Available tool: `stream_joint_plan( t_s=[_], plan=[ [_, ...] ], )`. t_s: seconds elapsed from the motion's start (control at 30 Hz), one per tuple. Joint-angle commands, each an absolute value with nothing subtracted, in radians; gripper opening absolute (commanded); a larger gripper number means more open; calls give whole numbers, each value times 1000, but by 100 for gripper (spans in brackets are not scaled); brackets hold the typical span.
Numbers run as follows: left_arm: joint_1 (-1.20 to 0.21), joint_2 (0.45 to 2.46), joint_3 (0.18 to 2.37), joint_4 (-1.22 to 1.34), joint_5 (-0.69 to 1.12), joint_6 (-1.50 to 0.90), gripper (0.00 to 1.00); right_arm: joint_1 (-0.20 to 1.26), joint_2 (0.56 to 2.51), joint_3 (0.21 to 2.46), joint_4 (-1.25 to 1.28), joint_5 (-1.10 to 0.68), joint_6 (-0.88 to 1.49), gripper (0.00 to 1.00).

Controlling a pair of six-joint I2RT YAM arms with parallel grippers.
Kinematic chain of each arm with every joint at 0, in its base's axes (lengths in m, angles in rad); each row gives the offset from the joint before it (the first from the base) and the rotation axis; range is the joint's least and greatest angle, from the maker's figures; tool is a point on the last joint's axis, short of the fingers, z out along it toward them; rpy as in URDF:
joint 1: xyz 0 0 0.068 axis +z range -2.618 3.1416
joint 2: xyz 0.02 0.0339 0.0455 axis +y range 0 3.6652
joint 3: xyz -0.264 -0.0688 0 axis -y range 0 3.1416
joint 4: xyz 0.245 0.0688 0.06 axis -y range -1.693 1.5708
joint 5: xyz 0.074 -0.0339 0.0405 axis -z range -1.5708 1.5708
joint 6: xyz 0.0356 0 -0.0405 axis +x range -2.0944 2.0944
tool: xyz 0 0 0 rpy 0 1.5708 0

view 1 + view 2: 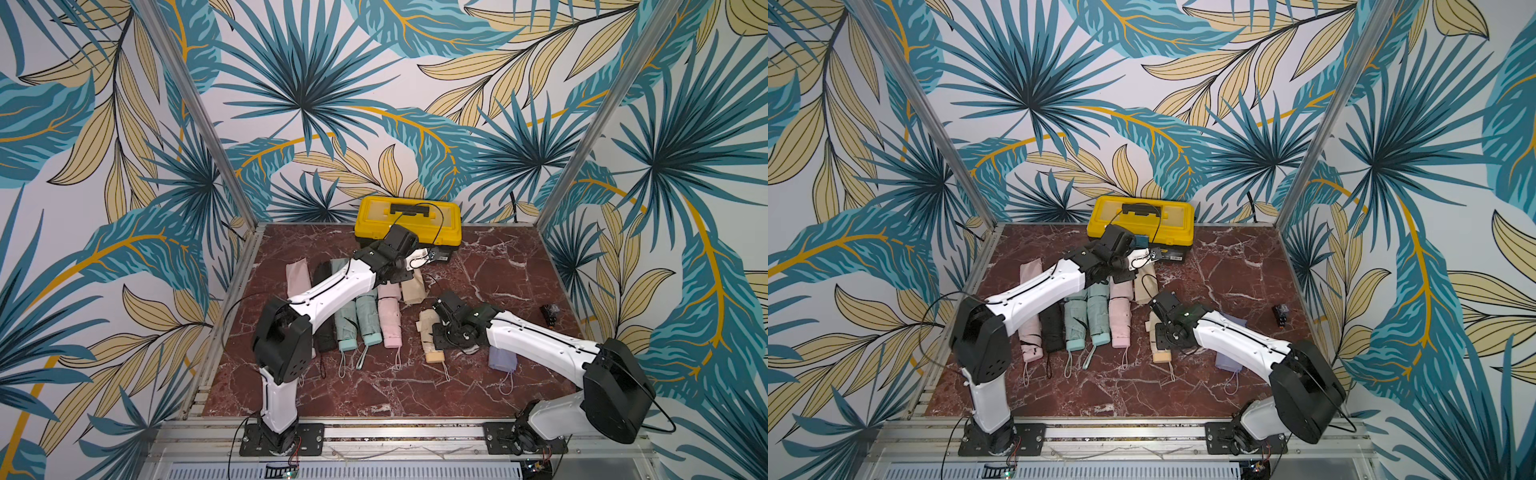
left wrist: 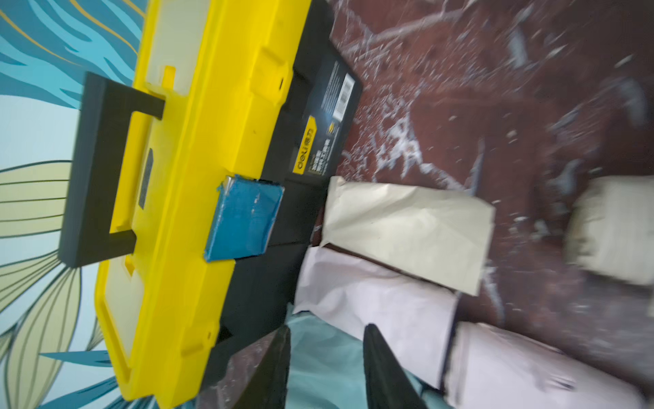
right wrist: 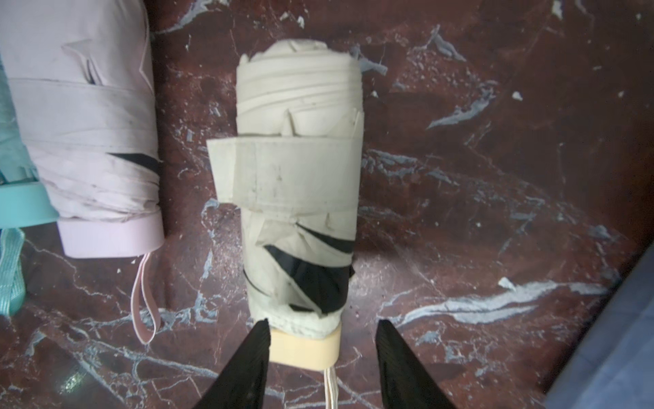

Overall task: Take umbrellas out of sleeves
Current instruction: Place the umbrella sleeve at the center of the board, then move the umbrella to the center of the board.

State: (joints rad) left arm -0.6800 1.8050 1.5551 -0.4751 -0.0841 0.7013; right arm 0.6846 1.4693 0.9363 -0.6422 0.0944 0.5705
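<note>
The right pincer (image 3: 322, 327) is released. Its jaws are spread to either side of the peach handle of the beige umbrella (image 3: 300, 177) without clamping it. That umbrella lies bare on the worktop (image 1: 374, 395), well in front of the yellow-lidded toolbox (image 1: 374, 224), with its strap wrapped round the pleats. The left pincer (image 2: 325, 333) is also released, jaws apart with nothing between them. It hovers just in front of the toolbox, over the flat, limp sleeves. The beige sleeve (image 2: 407, 230) lies empty close to the toolbox's front, the pink sleeve (image 2: 375, 304) is beside it, and a mint sleeve (image 2: 318, 357) is below the jaws. Farther from the toolbox, a top view shows a row of freed umbrellas: a pink umbrella (image 1: 1030, 332), a black umbrella (image 1: 1052, 328), a mint umbrella (image 1: 1075, 326), a second mint umbrella (image 1: 1099, 318) and a second pink umbrella (image 1: 1120, 322). All are pleated, with their handles pointing away from the toolbox. With the beige one, six of the seven look done. What is left appears to be the lilac umbrella (image 1: 503, 359), which lies farthest from the toolbox on the right arm's side, partly under that arm. Its surface looks smooth and only a wrist loop trails out, so it is probably still in its sleeve, though the arm hides much of it.
</note>
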Motion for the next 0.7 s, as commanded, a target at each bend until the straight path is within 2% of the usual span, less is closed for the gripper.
stream_joint_plan(
  t_s=[0.0, 0.1, 0.23, 0.47, 0.67],
  plan=[
    [-691, 1637, 1344, -289, 114, 465, 37, 673, 1521, 974, -620, 62, 529, 51],
    [-700, 1501, 1179, -187, 207, 340, 39, 669, 1570, 998, -604, 52, 528, 51],
    [-741, 1377, 1038, -176, 263, 264, 36, 668, 1630, 1014, -585, 58, 541, 51],
    [-753, 1132, 860, -177, 254, 4, 38, 669, 1703, 1051, -546, 37, 571, 48],
    [-755, 993, 764, -178, 218, -100, 39, 669, 1744, 1066, -517, -1, 566, 47]
  ],
)
